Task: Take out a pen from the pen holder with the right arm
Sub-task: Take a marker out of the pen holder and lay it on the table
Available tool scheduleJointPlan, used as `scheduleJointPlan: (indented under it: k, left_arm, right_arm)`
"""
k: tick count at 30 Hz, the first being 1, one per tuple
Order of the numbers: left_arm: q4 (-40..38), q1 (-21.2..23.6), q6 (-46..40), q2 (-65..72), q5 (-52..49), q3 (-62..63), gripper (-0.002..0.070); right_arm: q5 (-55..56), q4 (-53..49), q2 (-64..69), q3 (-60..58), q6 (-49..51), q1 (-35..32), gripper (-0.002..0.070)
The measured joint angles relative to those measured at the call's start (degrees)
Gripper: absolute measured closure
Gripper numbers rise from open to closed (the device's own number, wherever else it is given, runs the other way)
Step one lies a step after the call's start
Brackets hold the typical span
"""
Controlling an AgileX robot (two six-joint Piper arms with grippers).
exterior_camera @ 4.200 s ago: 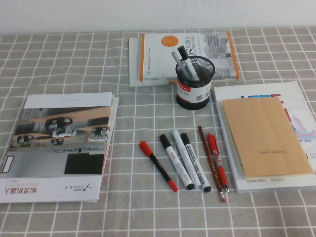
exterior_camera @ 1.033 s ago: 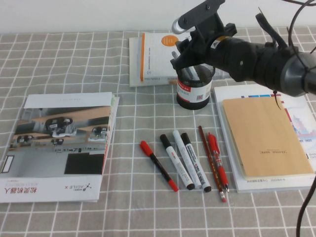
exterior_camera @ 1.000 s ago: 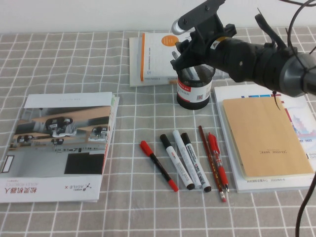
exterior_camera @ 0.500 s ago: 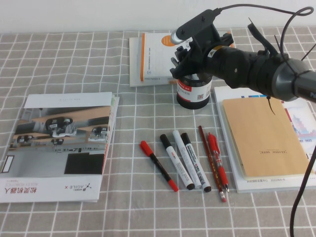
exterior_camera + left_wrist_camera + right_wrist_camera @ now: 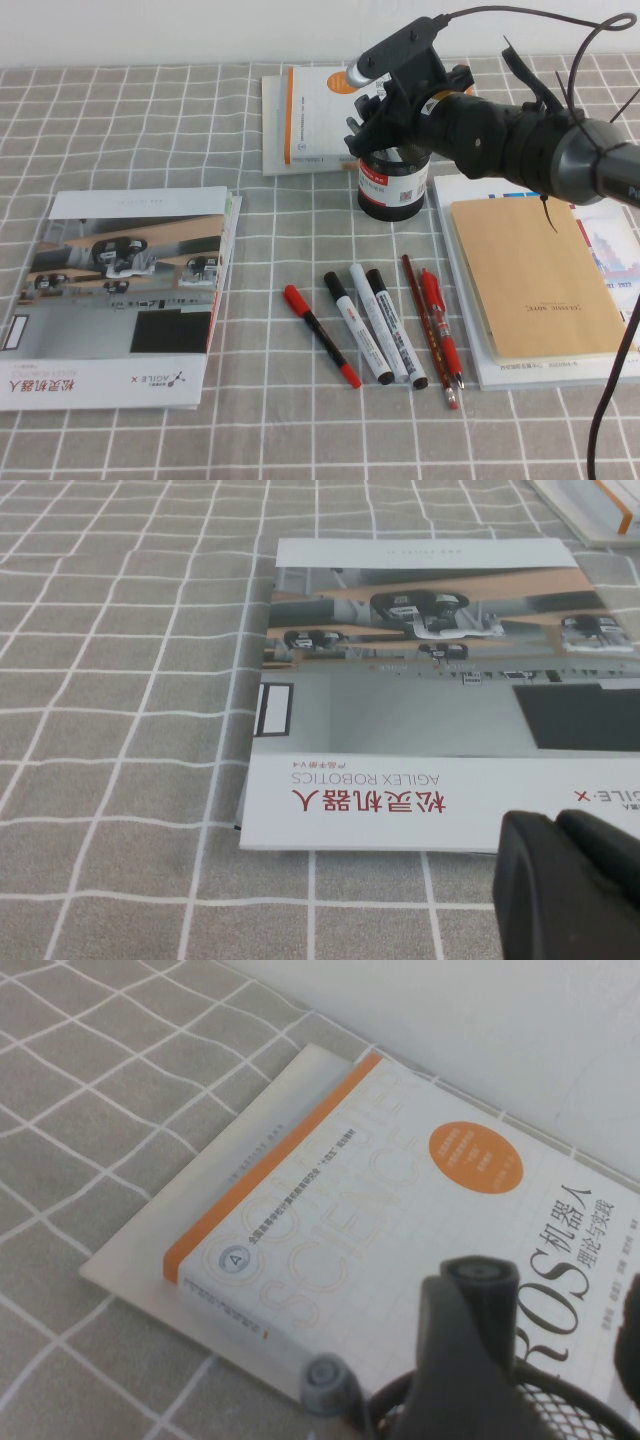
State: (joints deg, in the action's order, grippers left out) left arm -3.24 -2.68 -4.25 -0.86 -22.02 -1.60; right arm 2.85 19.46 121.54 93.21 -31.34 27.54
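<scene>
- Six loose pens [image 5: 370, 325] are lying in a row on the checked surface [image 5: 280, 430] nearest me, well apart from the job in hand.
- Off to the left, the left tool [image 5: 560, 850] is hanging low short of the near edge of the booklet [image 5: 125, 290]. I cannot tell whether it is clenched or released.
- Over on the right, a tan notebook [image 5: 540, 275] is resting on a white stack, just beside the holder.
- Further back, the black mesh pen holder [image 5: 392, 190] is standing upright, with a black-capped marker [image 5: 470, 1340] and a grey-ended pen [image 5: 325, 1385] poking up above its rim.
- The right tool [image 5: 372, 125] is hovering right over the holder's mouth. It is looking released, its jaws standing apart about the pen tops and gripping nothing that I can see.
- To my eye either pen is going to be light and stiff, with a smooth plastic barrel that could be slipping in a loose pinch. The end sticking out above the rim is looking like the place to take hold, squarely across the barrel.
- The two tops are sitting close together, so the jaws could be catching both. The holder is looking light too, so a crooked pull could be dragging or tipping it.
- Farthest away, an orange-spined book [image 5: 320, 110] is lying flat just behind the holder.
</scene>
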Motion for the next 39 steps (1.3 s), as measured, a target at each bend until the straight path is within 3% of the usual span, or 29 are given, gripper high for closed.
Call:
scheduleJointPlan:
  k: [12, 21, 39]
  left_arm:
    - [0.0, 0.0, 0.0, 0.0, 0.0, 0.0, 0.068]
    - [0.0, 0.0, 0.0, 0.0, 0.0, 0.0, 0.068]
    - [0.0, 0.0, 0.0, 0.0, 0.0, 0.0, 0.068]
  right_arm:
    - [1.13, 0.19, 0.04, 0.0, 0.0, 0.0, 0.0372]
    - [1.68, 0.23, 0.27, 0.0, 0.0, 0.0, 0.0266]
    - [4.67, 0.33, 1.92, 0.0, 0.0, -0.08, 0.0259]
